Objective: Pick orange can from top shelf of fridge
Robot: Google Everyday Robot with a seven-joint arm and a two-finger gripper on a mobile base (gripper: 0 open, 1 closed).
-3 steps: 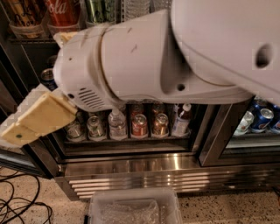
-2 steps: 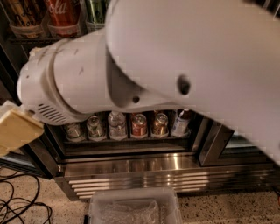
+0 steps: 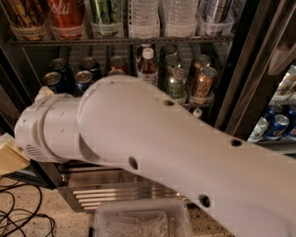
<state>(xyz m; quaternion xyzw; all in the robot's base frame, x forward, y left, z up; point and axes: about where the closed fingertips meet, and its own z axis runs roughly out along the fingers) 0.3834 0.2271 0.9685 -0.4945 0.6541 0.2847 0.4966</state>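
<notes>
The orange can [image 3: 18, 13], copper-orange with dark lettering, stands in a clear tub at the far left of the top shelf [image 3: 120, 41] of the fridge [image 3: 240, 69]; its top is cut off by the picture edge. Beside it are a red can [image 3: 67, 14] and a green can [image 3: 106, 14]. My big white arm [image 3: 152, 148] crosses the lower picture. Only a tan part of my gripper [image 3: 8, 157] shows at the left edge, low down, well below the orange can and outside the fridge.
Water bottles [image 3: 159, 14] and a silver can [image 3: 215, 14] fill the rest of the top shelf. The rack below holds blue cans [image 3: 55, 78], a bottle [image 3: 147, 65], green cans [image 3: 175, 83] and copper cans [image 3: 203, 83]. A plastic box [image 3: 138, 217] and cables [image 3: 18, 213] lie on the floor.
The arm has swung left and lower across the view, carrying the gripper to the left edge. The top shelf and the rack under it, mostly hidden before, now show above the arm.
</notes>
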